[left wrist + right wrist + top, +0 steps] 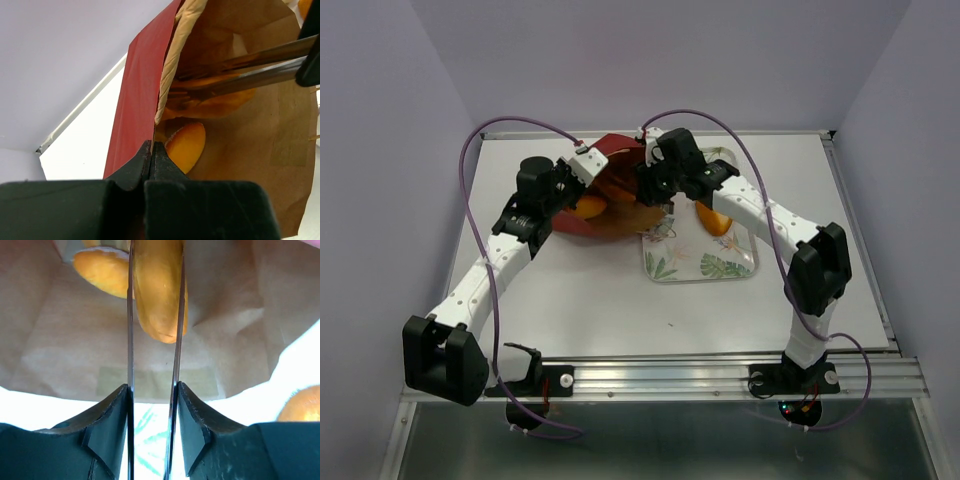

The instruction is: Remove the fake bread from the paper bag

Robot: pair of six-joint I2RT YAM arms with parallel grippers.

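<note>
- Our left pincer [151, 150] is pressed together on the rim of the dark red paper gift bag with a brown kraft inside [135, 100] and holds its mouth agape. In the overhead view the bag lies at the upper centre of the table.
- Our right pincer [155, 260] reaches into that mouth. Its thin metal fingers [129, 315] pinch an oblong golden-orange toy loaf [159, 310] by its long sides.
- The loaf fills the gap between the fingers at the top centre of the right wrist frame. It sits inside the bag, with kraft paper all round it.
- To do this step well, we judge the pull should run straight back out through the mouth, with a firm pinch and the fingers clear of the kraft walls.
- The left pincer's hold on the rim matters, we think: without it the bag could slide along with the loaf.
- A second rounded orange bread piece [100, 270] lies deeper in, at the upper left and just beside the loaf, so we should avoid nudging it.
- Another orange piece [715, 220] rests outside the bag on the leaf-patterned rectangular tray [695, 250], right of centre in the overhead view. That looks like the place to set this loaf down.
</note>
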